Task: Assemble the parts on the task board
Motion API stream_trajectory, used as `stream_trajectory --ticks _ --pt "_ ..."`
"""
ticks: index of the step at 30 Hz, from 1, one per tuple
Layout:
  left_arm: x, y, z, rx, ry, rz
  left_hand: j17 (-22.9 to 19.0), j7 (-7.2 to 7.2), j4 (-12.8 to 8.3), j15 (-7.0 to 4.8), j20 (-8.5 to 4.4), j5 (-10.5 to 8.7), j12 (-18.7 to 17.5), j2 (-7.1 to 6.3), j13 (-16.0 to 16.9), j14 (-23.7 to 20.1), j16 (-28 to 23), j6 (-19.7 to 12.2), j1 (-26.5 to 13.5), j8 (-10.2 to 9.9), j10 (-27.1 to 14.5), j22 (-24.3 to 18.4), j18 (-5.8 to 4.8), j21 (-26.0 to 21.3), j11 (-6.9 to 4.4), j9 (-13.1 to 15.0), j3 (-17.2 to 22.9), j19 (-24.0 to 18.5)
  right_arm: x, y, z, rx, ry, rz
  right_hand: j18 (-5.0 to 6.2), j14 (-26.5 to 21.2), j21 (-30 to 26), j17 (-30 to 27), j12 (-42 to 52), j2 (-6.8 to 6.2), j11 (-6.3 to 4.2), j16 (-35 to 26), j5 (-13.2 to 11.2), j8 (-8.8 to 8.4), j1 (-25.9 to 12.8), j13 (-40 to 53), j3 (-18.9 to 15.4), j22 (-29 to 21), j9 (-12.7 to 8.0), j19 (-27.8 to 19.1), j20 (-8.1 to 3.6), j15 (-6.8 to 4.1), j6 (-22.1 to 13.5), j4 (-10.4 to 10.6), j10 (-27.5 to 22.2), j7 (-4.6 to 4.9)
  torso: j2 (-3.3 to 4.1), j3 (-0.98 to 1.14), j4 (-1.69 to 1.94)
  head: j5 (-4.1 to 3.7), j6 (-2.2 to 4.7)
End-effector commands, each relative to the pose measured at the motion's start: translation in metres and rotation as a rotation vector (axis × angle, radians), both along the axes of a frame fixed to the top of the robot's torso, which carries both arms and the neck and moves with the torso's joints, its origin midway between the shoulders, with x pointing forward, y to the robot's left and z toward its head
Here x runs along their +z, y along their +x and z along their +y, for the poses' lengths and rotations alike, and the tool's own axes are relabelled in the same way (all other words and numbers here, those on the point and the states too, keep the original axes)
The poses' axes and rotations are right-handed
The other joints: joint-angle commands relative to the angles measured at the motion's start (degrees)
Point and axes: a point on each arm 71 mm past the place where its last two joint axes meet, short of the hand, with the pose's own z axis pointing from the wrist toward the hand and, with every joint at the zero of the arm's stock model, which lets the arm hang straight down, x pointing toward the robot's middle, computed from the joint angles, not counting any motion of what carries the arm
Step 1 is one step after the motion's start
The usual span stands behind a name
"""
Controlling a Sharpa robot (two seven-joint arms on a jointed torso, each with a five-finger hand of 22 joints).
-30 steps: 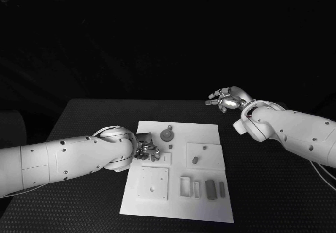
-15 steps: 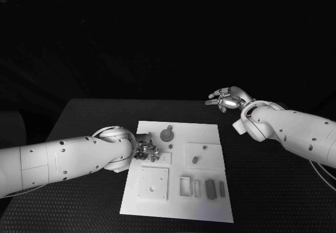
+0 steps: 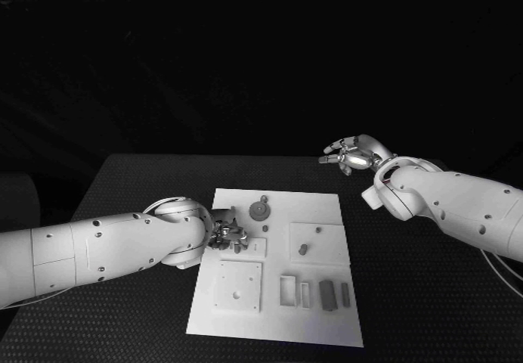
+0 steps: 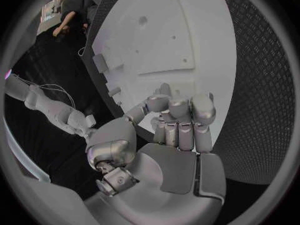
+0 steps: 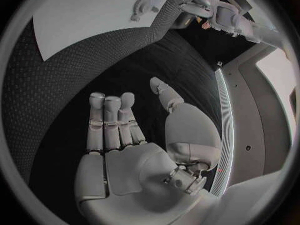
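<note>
The left robot hand (image 3: 229, 234) sits at the left edge of the task board (image 3: 327, 206), fingers curled in, though whether they hold a part I cannot tell; the round part (image 3: 261, 209) lies just beyond it, farther from the robot. The right robot hand (image 3: 351, 156) hangs released and empty, well apart past the board's far right corner; so the left is the nearer.
</note>
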Motion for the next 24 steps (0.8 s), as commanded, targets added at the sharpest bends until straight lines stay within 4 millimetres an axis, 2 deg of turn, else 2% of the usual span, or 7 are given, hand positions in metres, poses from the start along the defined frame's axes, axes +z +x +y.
stream_trajectory --ticks 1,3,4,12,24 --pt "-0.0063 -0.0064 -0.0054 -0.034 0.013 0.045 0.1 -2.64 0.1 0.05 0.15 -0.12 0.4 0.94 -0.1 0.3 0.4 8.5 0.1 0.3 -0.5 0.1 7.07 0.2 -0.5 0.0 0.2 -0.4 -0.0002 -0.0002 0.0013 0.013 0.003 0.006 1.71 -0.4 -0.2 -0.1 0.4 0.15 1.27 0.2 0.3 0.33 -0.4 -0.1 -0.2 0.8 -0.1 -0.1 0.17 -0.12 2.1 0.0 -8.7 1.82 0.06 0.0 -0.03 0.0 -0.02" --pt "-0.0064 -0.0067 -0.0058 -0.036 0.014 0.046 0.1 -2.64 0.0 0.06 0.15 -0.32 0.4 0.79 -0.1 0.3 0.3 8.4 0.1 0.3 -0.5 0.1 7.08 0.3 -0.5 0.0 0.2 -0.4 -0.0002 -0.0002 0.001 0.013 0.003 0.006 1.71 -0.4 -0.2 -0.1 0.4 0.15 1.27 0.2 0.3 0.33 -0.5 -0.1 -0.2 0.8 -0.1 -0.1 0.17 -0.12 2.1 0.0 -8.7 1.82 0.06 -0.01 -0.04 -0.01 -0.02" --pt "-0.0064 -0.0067 -0.0059 -0.036 0.013 0.046 0.1 -2.63 -0.2 0.1 0.15 -1.56 0.5 0.45 -0.2 0.3 0.3 8.4 0.0 0.3 -0.5 0.1 7.09 0.3 -0.46 -0.1 0.0 -0.4 -0.0002 -0.0002 0.0008 0.013 0.002 0.006 1.71 -0.4 -0.2 -0.1 0.4 0.15 1.27 0.2 0.3 0.33 -0.5 -0.1 -0.2 0.8 -0.1 -0.1 0.17 -0.12 2.1 0.0 -8.7 1.82 0.05 -0.02 -0.03 -0.03 -0.01" --pt "-0.0064 -0.0069 -0.0064 -0.039 0.011 0.047 0.1 -2.62 0.0 0.23 0.16 -4.68 0.6 -2.05 -0.5 0.3 0.2 8.4 0.0 0.5 -0.5 -0.1 7.23 0.3 -0.44 -0.4 -1.2 -0.5 -0.0002 -0.0002 0.0007 0.012 0.002 0.006 1.71 -0.4 -0.2 -0.1 0.4 0.15 1.27 0.2 0.4 0.34 -0.4 -0.1 -0.2 0.8 -0.1 -0.1 0.17 -0.12 2.1 -0.1 -8.7 1.81 0.04 0.01 -0.02 -0.16 0.0" --pt "-0.0065 -0.0062 -0.0057 -0.035 0.01 0.045 0.0 -2.62 1.2 0.26 0.18 -5.99 0.7 -5.17 -0.9 0.3 0.2 8.3 -0.4 0.7 -0.5 -0.3 7.37 0.3 -0.47 -0.7 -2.4 -0.6 -0.0002 -0.0004 0.0002 0.011 0.003 0.006 1.71 -0.4 -0.2 -0.1 0.4 0.13 1.27 0.3 0.5 0.35 -0.5 -0.2 -0.2 0.8 -0.1 -0.1 0.18 -0.12 2.1 -0.1 -8.7 1.82 0.02 -0.02 0.02 -0.25 0.04"
